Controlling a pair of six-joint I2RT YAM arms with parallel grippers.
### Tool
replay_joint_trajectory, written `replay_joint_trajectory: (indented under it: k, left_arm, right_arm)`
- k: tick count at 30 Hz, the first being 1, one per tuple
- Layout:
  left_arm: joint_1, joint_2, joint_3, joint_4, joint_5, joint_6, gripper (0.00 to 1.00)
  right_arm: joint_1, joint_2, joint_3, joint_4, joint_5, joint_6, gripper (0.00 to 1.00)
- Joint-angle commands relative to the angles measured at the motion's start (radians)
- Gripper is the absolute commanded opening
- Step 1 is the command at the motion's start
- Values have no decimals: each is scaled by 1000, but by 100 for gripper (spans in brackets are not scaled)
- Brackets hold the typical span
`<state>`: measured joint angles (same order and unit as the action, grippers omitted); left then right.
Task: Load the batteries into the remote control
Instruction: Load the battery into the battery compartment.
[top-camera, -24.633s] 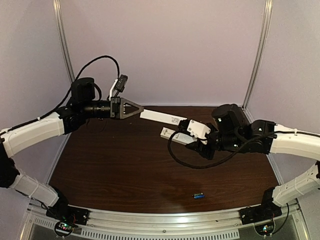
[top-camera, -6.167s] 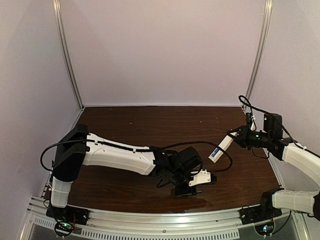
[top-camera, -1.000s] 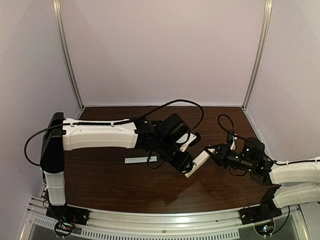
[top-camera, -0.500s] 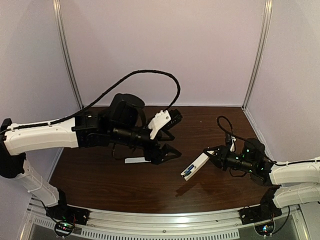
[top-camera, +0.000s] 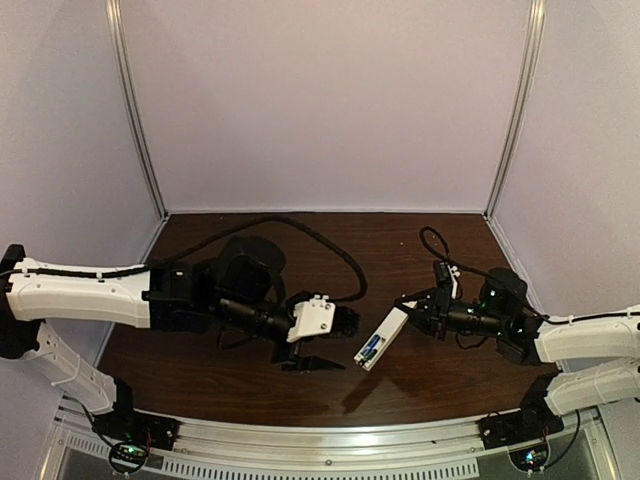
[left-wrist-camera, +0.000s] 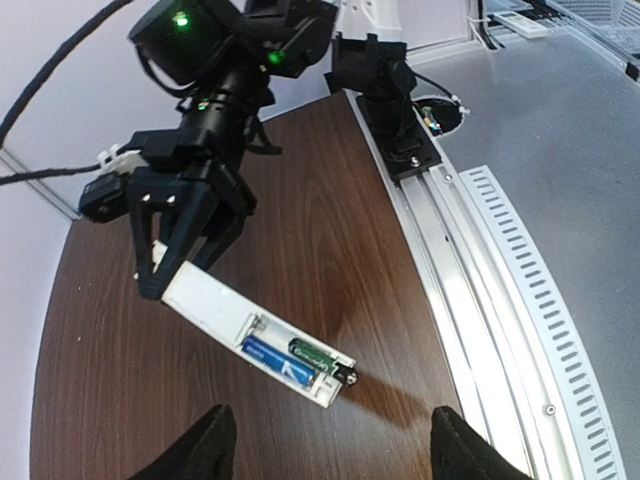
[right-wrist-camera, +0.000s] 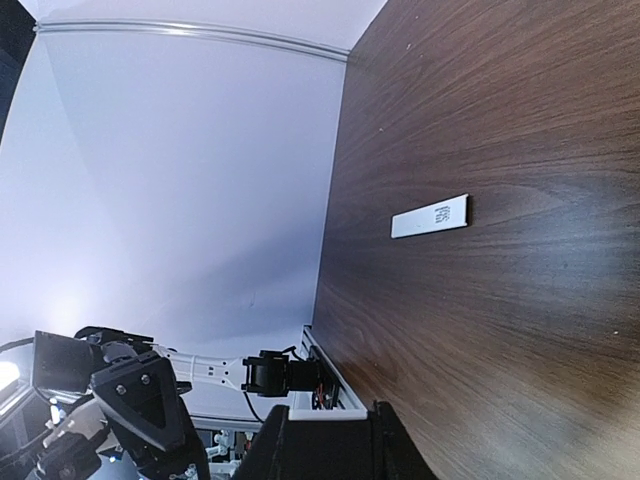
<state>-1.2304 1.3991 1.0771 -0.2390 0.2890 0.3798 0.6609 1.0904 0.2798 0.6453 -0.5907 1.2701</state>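
Observation:
The remote control (top-camera: 383, 335) is a white bar held above the table, and my right gripper (top-camera: 410, 316) is shut on its far end. In the left wrist view the remote control (left-wrist-camera: 215, 305) shows its recess uncovered. A blue battery (left-wrist-camera: 280, 362) lies in the recess. Beside it a green battery (left-wrist-camera: 318, 356) sits with its dark end poking past the remote's tip. My left gripper (left-wrist-camera: 332, 452) hangs open just short of that tip, touching nothing. In the right wrist view my right gripper (right-wrist-camera: 330, 440) clamps the remote's white end (right-wrist-camera: 325, 412).
The flat white cover strip (right-wrist-camera: 430, 216) lies alone on the dark wooden table (top-camera: 450, 250). The metal rail (left-wrist-camera: 470, 270) along the table's near edge runs close to the remote's tip. Purple walls enclose the back and both sides.
My left gripper let go at the remote and opened wide, swung back to the left, then came down low beside the remote's free end. The right gripper kept the remote, shifting it slightly.

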Motion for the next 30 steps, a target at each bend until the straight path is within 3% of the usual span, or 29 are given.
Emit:
replay_joint_trajectory:
  k: [1,9,14,17,30]
  left_arm:
    - [-37,56,17,61,-6,87,66]
    - [-47,83,24,75,7,106,52]
    - [-55,93,29,76,36,115,34]
    - [-56,102,32,66,54,124,29]
    - [-66,124,42,23,96,154,25]
  right_arm:
    - [25,39,42,70,-59,20,0]
    - [55,85,58,114,-78,30,0]
    - [67,118,61,165,-89,47,0]
    - [72,131,65,181,-92,52,0]
    - [85,145,71,194,-93,53,0]
